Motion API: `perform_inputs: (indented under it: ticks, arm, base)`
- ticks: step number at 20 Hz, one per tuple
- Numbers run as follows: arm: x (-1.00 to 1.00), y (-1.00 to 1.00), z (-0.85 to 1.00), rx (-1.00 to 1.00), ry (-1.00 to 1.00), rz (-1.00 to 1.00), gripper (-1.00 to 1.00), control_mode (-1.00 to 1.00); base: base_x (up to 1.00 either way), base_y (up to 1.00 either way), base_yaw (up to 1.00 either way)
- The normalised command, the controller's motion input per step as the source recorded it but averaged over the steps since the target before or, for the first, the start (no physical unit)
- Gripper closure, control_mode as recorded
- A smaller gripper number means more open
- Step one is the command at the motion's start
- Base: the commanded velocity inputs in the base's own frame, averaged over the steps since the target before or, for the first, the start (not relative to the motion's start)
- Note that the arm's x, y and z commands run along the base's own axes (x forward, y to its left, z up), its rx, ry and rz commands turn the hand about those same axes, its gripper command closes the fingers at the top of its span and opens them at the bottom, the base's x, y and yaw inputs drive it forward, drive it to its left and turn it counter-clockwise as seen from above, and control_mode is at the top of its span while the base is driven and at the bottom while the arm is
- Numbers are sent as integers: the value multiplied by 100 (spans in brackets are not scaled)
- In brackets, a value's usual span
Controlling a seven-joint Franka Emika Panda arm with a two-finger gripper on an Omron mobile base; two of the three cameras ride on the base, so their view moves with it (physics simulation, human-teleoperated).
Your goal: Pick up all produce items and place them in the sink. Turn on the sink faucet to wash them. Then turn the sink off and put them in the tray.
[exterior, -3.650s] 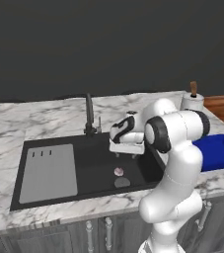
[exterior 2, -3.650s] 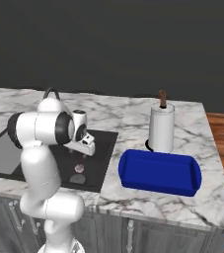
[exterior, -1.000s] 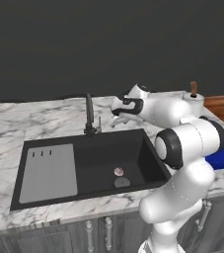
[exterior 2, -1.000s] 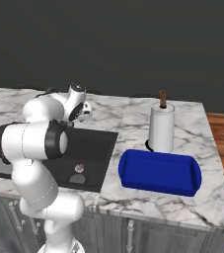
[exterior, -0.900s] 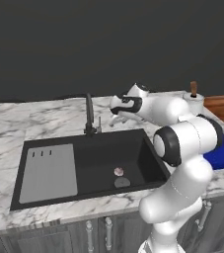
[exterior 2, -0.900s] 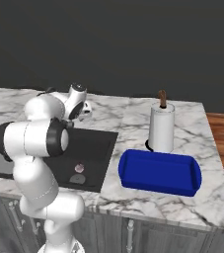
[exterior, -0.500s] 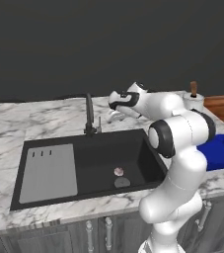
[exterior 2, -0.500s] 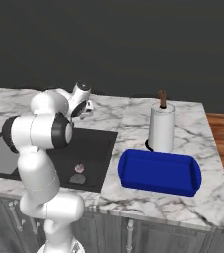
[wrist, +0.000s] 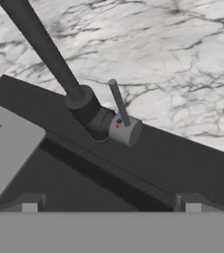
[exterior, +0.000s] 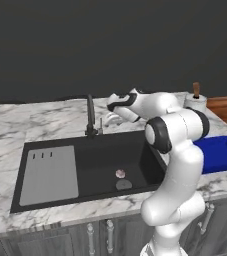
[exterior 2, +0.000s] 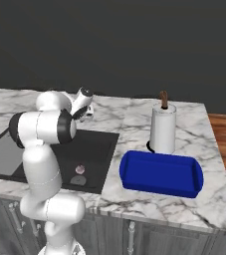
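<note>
The produce item, a small pinkish bulb (exterior: 120, 173) (exterior 2: 79, 170), lies on the floor of the black sink (exterior: 97, 157) (exterior 2: 98, 147), just behind the round drain (exterior: 124, 184). The sink faucet (exterior: 90, 114) (wrist: 47, 52) stands at the sink's back edge, its thin lever (wrist: 119, 103) upright beside the base. My gripper (exterior: 108, 119) (exterior 2: 87, 117) (wrist: 111, 207) hovers just right of the faucet and points at the lever. It is open, its tips wide apart and holding nothing. The blue tray (exterior: 220, 152) (exterior 2: 162, 174) sits on the counter right of the sink.
A grey drainboard panel (exterior: 50, 172) (exterior 2: 0, 149) covers the sink's left part. A paper towel roll (exterior: 196, 100) (exterior 2: 163, 127) stands behind the tray. Marble counter runs behind and to the left of the sink.
The hand has swung from over the sink to the back and then left, closer to the faucet lever. The bulb has stayed in the sink. The jaws have stayed open.
</note>
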Motion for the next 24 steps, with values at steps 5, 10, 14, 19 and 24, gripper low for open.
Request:
perform_inputs:
  ticks: [5, 10, 14, 19, 24]
  arm:
    - [25, 13, -17, 3, 0, 0, -100, -100]
    - [25, 3, -18, 0, 0, 0, -100, -100]
    - [36, 2, -15, 0, 0, 0, -100, -100]
    - [40, 9, -14, 0, 0, 0, -100, -100]
    - [23, 16, -8, 0, 0, 0, -100, -100]
  base:
    - [0, 0, 0]
    - [0, 0, 0]
    - [0, 0, 0]
    - [0, 0, 0]
    - [0, 0, 0]
